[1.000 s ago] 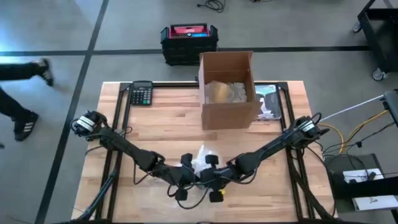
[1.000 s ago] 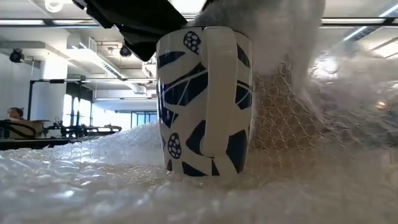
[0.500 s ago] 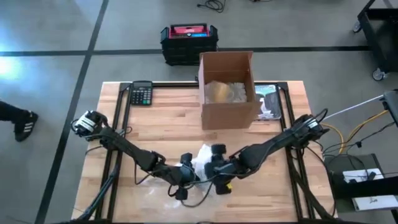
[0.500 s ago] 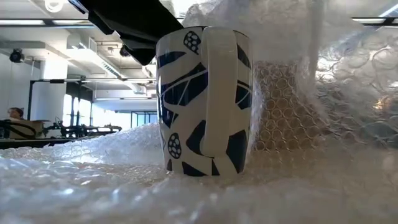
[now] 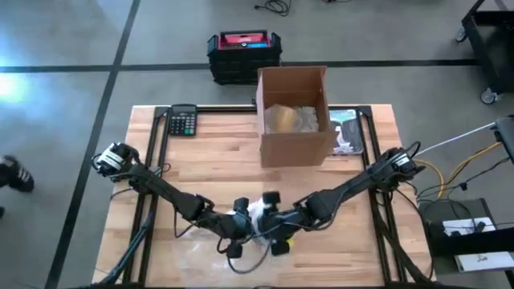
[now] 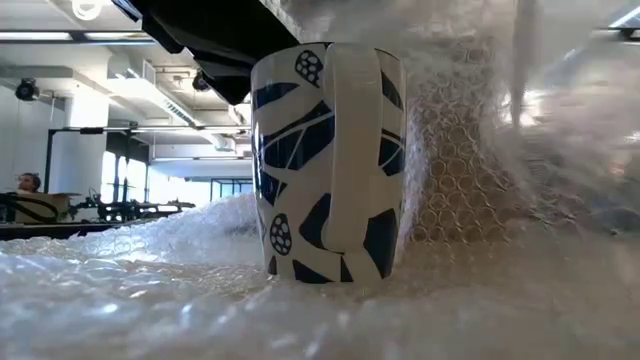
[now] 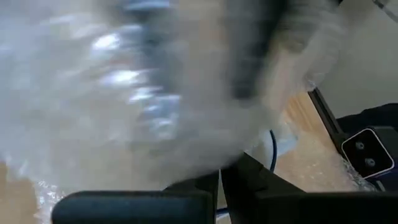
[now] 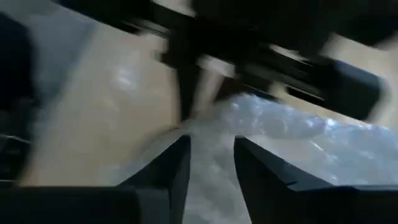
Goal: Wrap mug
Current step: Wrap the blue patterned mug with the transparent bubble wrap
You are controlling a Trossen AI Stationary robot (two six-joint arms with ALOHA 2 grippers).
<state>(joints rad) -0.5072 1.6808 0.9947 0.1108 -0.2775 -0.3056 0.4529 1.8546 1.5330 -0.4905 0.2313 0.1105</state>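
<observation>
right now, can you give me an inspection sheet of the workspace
surface: wooden table, bubble wrap spread at its front edge
job's things: mug upright on the wrap, blue and white pattern; wrap rises behind it
clutter: open cardboard box, calculator, a packet beside the box
grippers: left gripper and right gripper close together over the wrap
cables: loose leads off the right table edge
surroundings: black and red case on the floor, a person's shoe at far left
</observation>
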